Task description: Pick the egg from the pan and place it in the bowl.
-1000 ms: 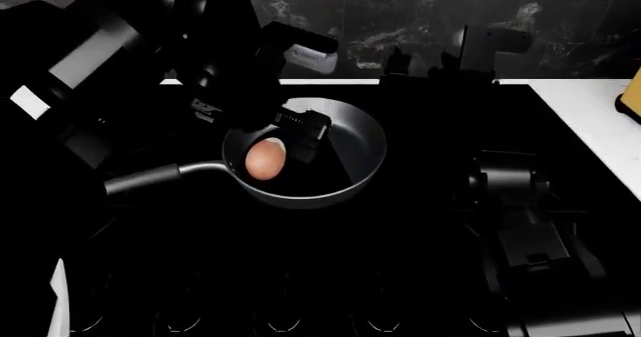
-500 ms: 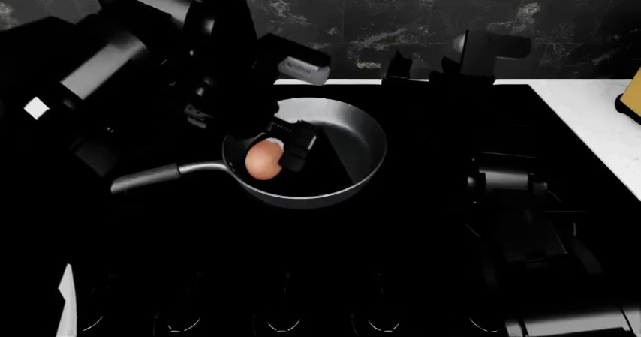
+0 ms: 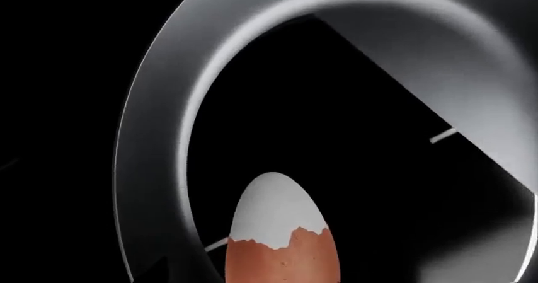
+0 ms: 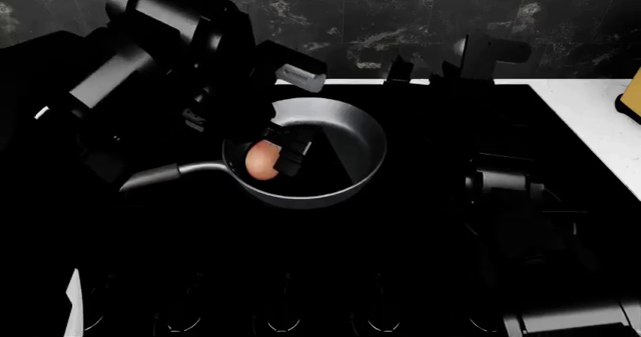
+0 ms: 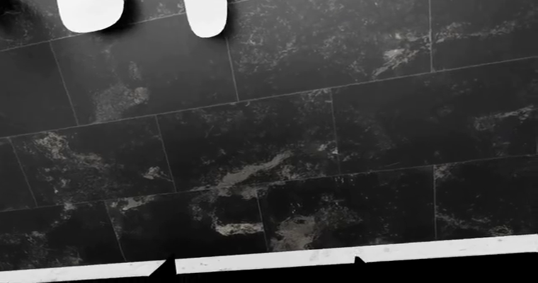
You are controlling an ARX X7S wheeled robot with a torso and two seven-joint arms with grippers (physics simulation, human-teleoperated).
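Observation:
The orange-brown egg point(image 4: 261, 161) lies in the left part of the dark grey pan point(image 4: 368, 151), whose long handle point(image 4: 165, 178) points left. My left gripper point(image 4: 272, 154) is lowered into the pan and straddles the egg, with one black finger point(image 4: 293, 148) close against its right side; the other finger is hidden. In the left wrist view the egg point(image 3: 283, 245) sits right at the jaws, with the pan rim point(image 3: 160, 138) curving around it. My right gripper point(image 4: 421, 67) stands open behind the pan, facing the wall, its tips point(image 5: 171, 267) holding nothing. The bowl is out of view.
The pan rests on a black cooktop point(image 4: 331, 277). A white counter point(image 4: 591, 119) lies to the right, with a yellow-brown object point(image 4: 631, 97) at its edge. Dark marble wall tiles point(image 5: 286, 138) rise at the back, with two white shapes point(image 5: 88, 5) on them.
My left arm has come down and drawn in, so the finger now covers more of the egg's right side. The egg and pan have stayed put; my right arm has moved down slightly.

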